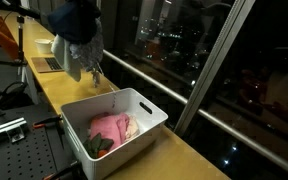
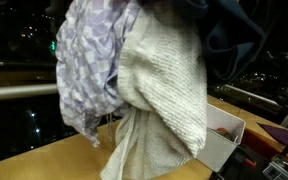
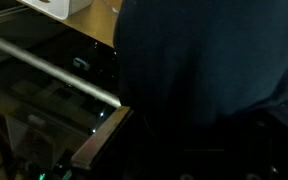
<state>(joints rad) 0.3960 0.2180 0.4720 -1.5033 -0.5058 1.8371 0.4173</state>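
A bundle of clothes (image 1: pixel 76 50) hangs in the air over the wooden counter (image 1: pixel 189 158), left of and behind a white bin (image 1: pixel 134 140). Close up it is a purple-and-white patterned cloth (image 2: pixel 84 60), a cream knit cloth (image 2: pixel 169 90) and a dark blue cloth (image 2: pixel 234 35). The gripper is buried in the bundle and its fingers are hidden; it appears shut on the clothes. In the wrist view the dark blue cloth (image 3: pixel 204 60) fills most of the picture. The bin holds a pink garment (image 1: pixel 112 127) and a dark green item (image 1: pixel 99 146).
The counter runs along a dark window with a metal rail (image 1: pixel 154 78). The bin also shows in an exterior view (image 2: pixel 224 140). A white bowl (image 1: pixel 46 46) stands at the counter's far end. A metal breadboard table (image 1: pixel 4 150) lies beside the counter.
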